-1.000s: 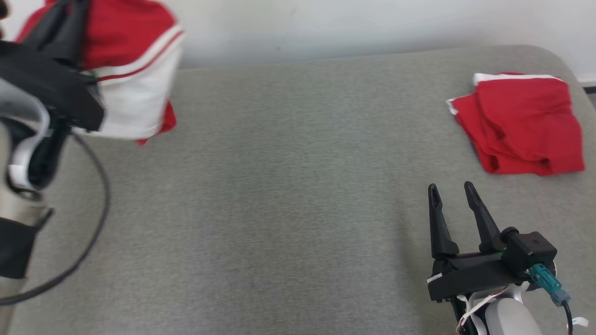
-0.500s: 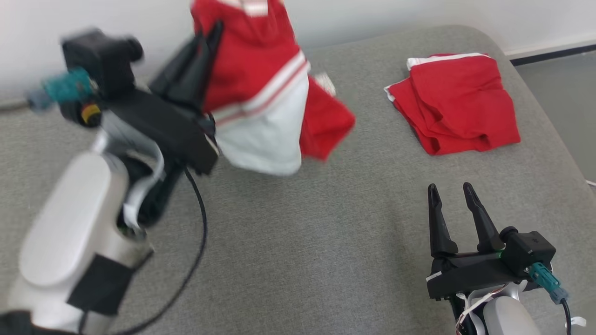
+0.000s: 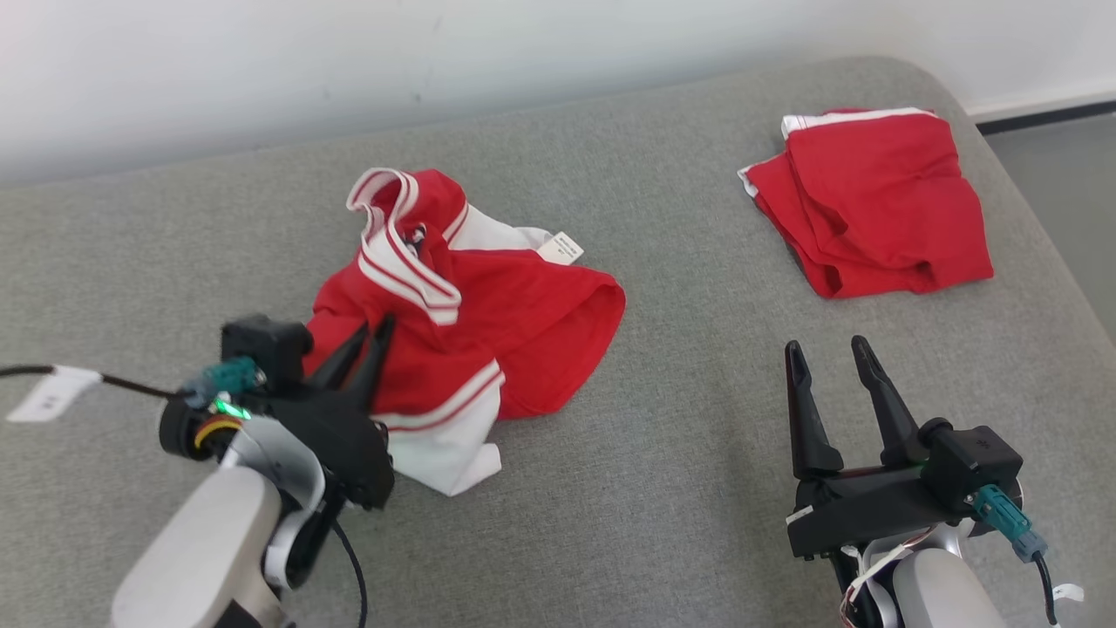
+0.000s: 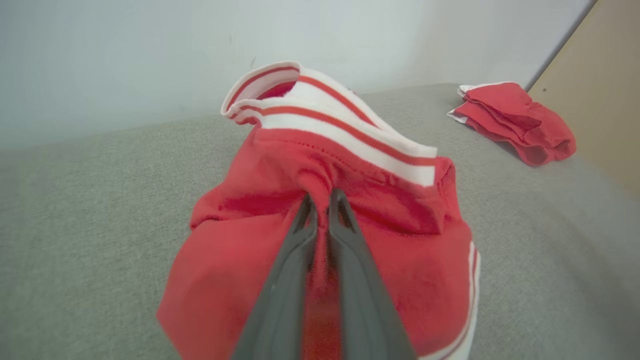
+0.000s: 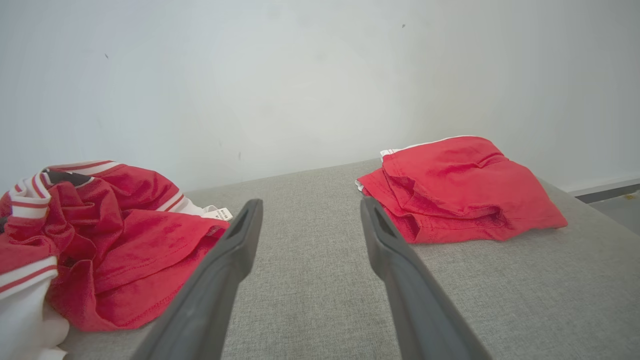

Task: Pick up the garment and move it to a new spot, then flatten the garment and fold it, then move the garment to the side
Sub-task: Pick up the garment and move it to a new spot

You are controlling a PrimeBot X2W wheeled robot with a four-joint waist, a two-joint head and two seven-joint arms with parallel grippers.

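The garment is red with white striped trim and lies crumpled on the grey padded surface, left of centre. My left gripper sits at its near-left edge, shut on a fold of the red fabric. In the left wrist view the two fingers pinch the cloth just below the striped band. My right gripper stands open at the lower right with nothing between its fingers. In the right wrist view this gripper points between the garment and a second pile.
A folded red garment lies at the far right of the surface, also visible as folded cloth in the right wrist view. A pale wall runs along the back. The surface's rounded right edge drops to grey floor.
The head camera has shifted. My left gripper has come down from high up, and the garment that hung from it now rests on the surface. The right gripper stays open.
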